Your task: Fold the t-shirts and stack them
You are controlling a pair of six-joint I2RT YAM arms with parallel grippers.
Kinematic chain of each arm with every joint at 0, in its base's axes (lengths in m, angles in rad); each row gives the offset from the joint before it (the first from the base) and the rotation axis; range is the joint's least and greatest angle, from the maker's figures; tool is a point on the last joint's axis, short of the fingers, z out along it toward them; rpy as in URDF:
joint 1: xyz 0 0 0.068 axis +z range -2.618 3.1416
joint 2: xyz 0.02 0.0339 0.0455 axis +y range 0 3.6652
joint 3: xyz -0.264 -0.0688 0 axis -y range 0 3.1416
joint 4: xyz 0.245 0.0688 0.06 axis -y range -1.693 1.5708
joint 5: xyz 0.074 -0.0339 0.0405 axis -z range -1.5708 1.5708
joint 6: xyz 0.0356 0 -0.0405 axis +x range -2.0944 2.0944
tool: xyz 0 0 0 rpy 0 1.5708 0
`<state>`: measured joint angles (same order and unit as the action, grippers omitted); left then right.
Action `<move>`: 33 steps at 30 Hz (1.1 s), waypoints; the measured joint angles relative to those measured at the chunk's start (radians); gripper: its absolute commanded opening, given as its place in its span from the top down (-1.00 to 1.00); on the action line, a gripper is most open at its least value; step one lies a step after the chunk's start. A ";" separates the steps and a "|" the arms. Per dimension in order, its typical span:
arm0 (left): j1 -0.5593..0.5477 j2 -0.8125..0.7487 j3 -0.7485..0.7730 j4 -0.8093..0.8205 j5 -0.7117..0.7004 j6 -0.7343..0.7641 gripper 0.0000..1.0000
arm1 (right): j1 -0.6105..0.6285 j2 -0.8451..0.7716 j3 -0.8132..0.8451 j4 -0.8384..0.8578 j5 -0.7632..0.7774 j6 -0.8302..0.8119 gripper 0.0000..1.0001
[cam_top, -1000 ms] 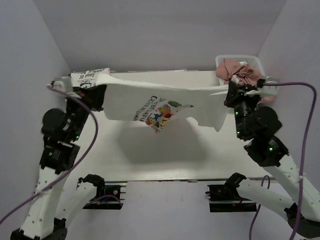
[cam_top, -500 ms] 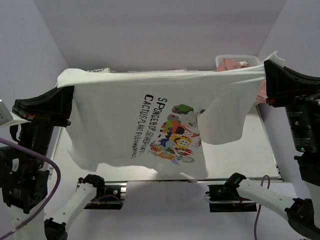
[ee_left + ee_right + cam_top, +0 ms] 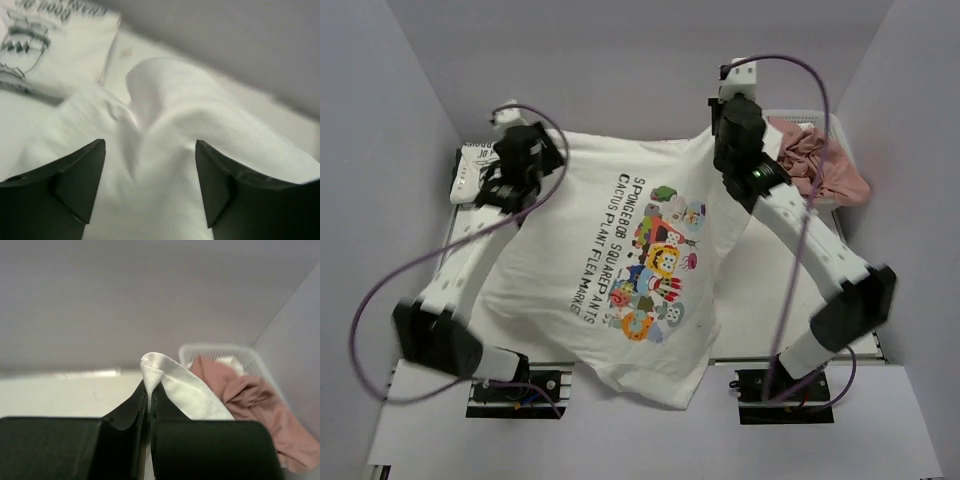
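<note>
**Printed shirt spread out, held at one far corner**

My right gripper (image 3: 725, 150) is closed tight on the printed t-shirt (image 3: 620, 250) at its far right corner. In my right wrist view the two fingers (image 3: 120, 415) press together, and a peak of white cloth (image 3: 167, 380) stands up out of the seam between them. My left gripper (image 3: 525, 165) sits at the far left corner of the same shirt. There the fingers (image 3: 75, 180) stand wide apart, and a soft ridge of the fabric (image 3: 165, 110) rises in the gap between them. Neither finger is pinching that ridge.

From above, the printed t-shirt lies open over most of the table (image 3: 750, 305), with the cartoon print and dark lettering facing up and running sideways across my view. Its far edge stretches between my two grippers. Its near edge reaches past the near edge of the table and ends between my two bases, where the cloth is rumpled.

The folded t-shirt (image 3: 472, 165) with the black drawing lies in the far left corner of the table, just beside my left gripper. My left wrist view shows its lettering at the upper left (image 3: 50, 45), and the spread shirt's edge comes right up against it.

The white basket (image 3: 820, 118) stands at the far right corner with a pink cloth (image 3: 820, 165) heaped in it and spilling over its rim. My right wrist view shows both just beyond my closed fingers, the basket (image 3: 220, 347) and the pink cloth (image 3: 250, 395)
</note>
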<state>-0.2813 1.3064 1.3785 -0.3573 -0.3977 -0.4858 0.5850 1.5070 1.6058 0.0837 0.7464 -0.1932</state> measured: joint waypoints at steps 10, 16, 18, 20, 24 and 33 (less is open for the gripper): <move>0.018 0.535 0.061 -0.186 -0.043 -0.003 -1.00 | -0.218 0.616 0.231 -0.390 -0.222 0.208 -0.81; 0.016 0.232 -0.161 -0.049 0.055 0.014 -1.00 | -0.198 0.406 -0.008 -0.392 -0.361 0.270 -0.81; 0.015 0.158 -0.224 -0.030 0.079 0.014 -1.00 | -0.190 0.293 -0.115 -0.371 -0.431 0.301 -0.81; 0.014 0.118 -0.276 -0.019 0.097 0.008 -1.00 | -0.187 0.176 -0.245 -0.323 -0.501 0.347 -0.81; 0.014 0.068 -0.399 -0.016 0.130 -0.011 -1.00 | -0.179 -0.005 -0.529 -0.262 -0.609 0.447 -0.81; 0.014 -0.011 -0.500 -0.020 0.174 -0.028 -1.00 | -0.163 -0.002 -0.808 -0.270 -0.672 0.588 -0.81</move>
<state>-0.2676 1.2949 0.8783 -0.3775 -0.2237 -0.5140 0.4221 1.5047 0.7975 -0.1867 0.0746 0.3950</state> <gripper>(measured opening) 0.997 0.903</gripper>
